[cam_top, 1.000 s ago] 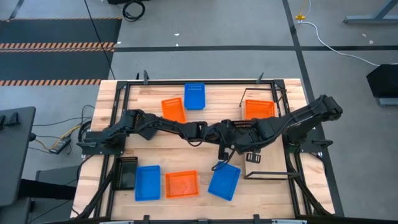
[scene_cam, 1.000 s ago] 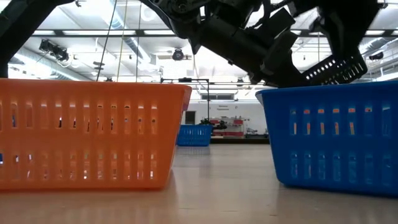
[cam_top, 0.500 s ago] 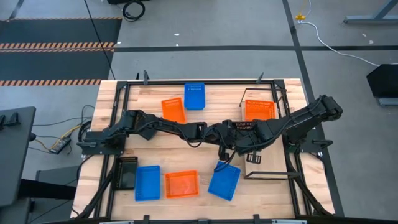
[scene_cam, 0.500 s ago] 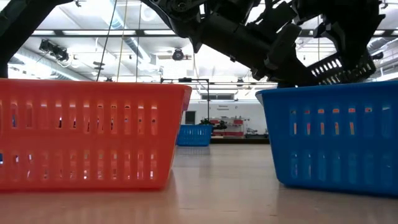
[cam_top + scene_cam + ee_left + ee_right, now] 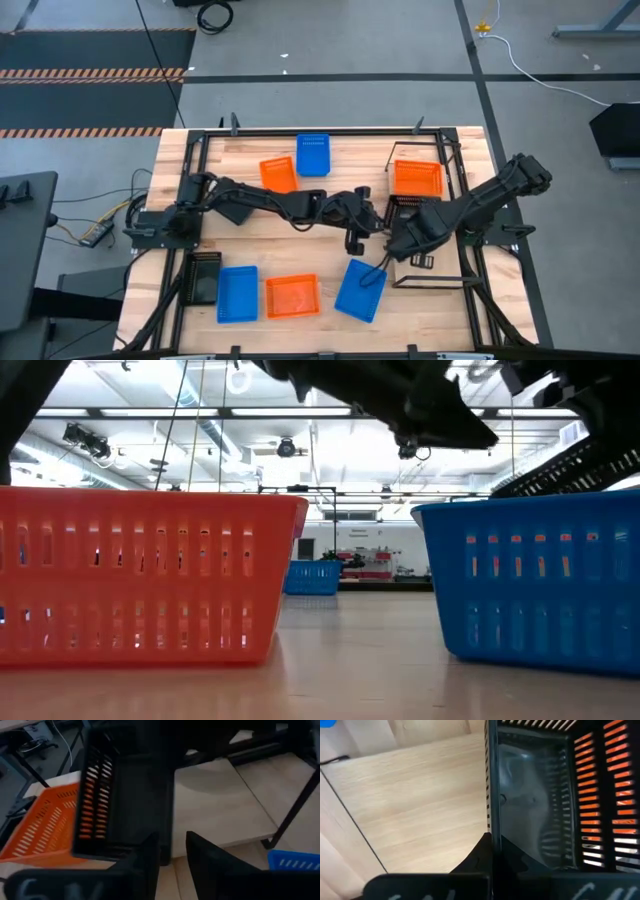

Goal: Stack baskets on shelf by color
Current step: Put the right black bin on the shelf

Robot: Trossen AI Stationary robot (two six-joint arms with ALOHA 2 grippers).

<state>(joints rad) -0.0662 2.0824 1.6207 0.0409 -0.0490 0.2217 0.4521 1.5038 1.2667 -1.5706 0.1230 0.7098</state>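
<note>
A black basket (image 5: pixel 405 203) hangs over the wire-framed shelf (image 5: pixel 430 283) at the table's right, next to an orange basket (image 5: pixel 418 177) on it. My right gripper (image 5: pixel 492 851) is shut on the black basket (image 5: pixel 535 805). My left gripper (image 5: pixel 172 855) is open, reaching in from the left. Its fingers are clear of the black basket's (image 5: pixel 125 795) near wall. In the low view the black basket (image 5: pixel 575 460) shows tilted above a blue basket (image 5: pixel 540 580). My right gripper pinches one side wall of the black basket at its rim (image 5: pixel 489 827), one finger outside and one finger (image 5: pixel 522 862) inside. The basket is lifted clear and tilted. My left gripper is off the basket's wall (image 5: pixel 167 832), just beside it.
On the tabletop lie an orange basket (image 5: pixel 279 175) and a blue one (image 5: pixel 313 154) at the far side. Near the front edge are a black one (image 5: pixel 203 277), a blue one (image 5: pixel 238 293), an orange one (image 5: pixel 292 296) and another blue one (image 5: pixel 361 290). Both arms cross the table's middle.
The black basket has shifted a little toward the table's right edge together with my right gripper. In the low view my left arm has risen and drawn away from the blue basket's rim.
</note>
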